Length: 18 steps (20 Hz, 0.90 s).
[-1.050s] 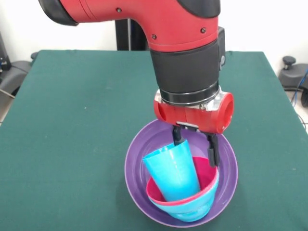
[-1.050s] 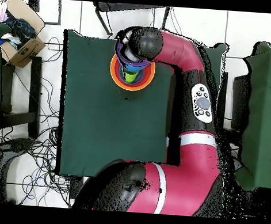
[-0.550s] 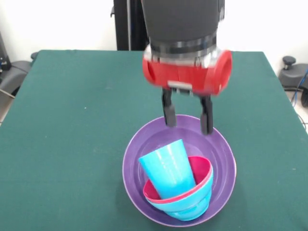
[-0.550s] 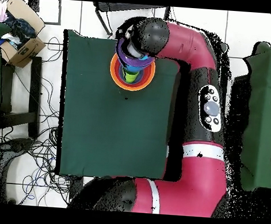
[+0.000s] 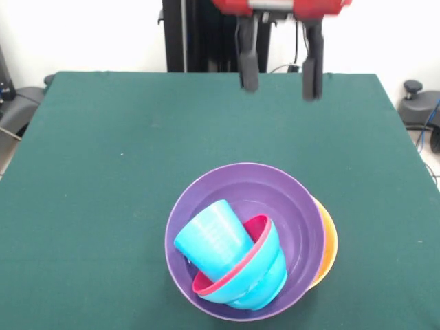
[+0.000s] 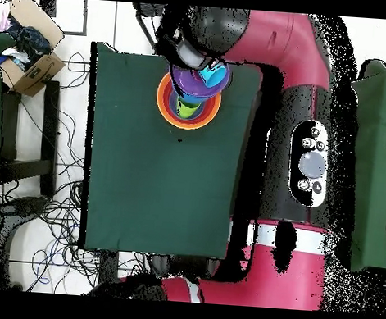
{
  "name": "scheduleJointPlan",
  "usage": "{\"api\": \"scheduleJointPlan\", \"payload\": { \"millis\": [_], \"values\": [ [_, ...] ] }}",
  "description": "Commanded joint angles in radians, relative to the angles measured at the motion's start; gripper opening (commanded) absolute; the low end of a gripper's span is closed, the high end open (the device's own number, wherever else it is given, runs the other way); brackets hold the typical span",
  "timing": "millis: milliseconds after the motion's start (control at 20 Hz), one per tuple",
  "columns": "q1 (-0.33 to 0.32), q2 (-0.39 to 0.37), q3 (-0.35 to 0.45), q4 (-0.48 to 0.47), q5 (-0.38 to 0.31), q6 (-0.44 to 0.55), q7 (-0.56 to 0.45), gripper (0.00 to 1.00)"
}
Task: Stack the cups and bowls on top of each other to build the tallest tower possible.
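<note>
In the front view, the light blue cup (image 5: 210, 238) lay tilted in the pink-red bowl (image 5: 237, 258), inside a blue bowl (image 5: 265, 278) and the purple bowl (image 5: 289, 206). My gripper (image 5: 280, 75) hung above them, fingers apart, holding nothing.

The end effector (image 5: 280, 62) hangs at the frame's top, prongs apart, well clear above the purple bowl (image 5: 302, 220). Bare green surface (image 5: 103, 172) spreads left, right and behind; the tilted light blue cup (image 5: 210, 240) crowds the bowl's lower left.

Bright, even light from above; soft glare on the purple bowl (image 5: 289, 213) (shadows faint); focus crisp.
</note>
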Motion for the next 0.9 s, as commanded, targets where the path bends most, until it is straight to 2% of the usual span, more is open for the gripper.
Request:
{"api": "scheduleJointPlan", "payload": {
  "millis": [50, 200, 400, 900],
  "values": [
    [0.032, 0.076, 0.023, -0.326, -0.056, 0.297, 0.066, 1.00],
    [0.035, 0.099, 0.022, -0.382, -0.078, 0.281, 0.045, 1.00],
    [0.031, 0.112, 0.013, -0.395, -0.085, 0.284, 0.012, 1.00],
    [-0.016, 0.077, 0.002, -0.275, -0.046, 0.185, -0.072, 1.00]
  ]
}}
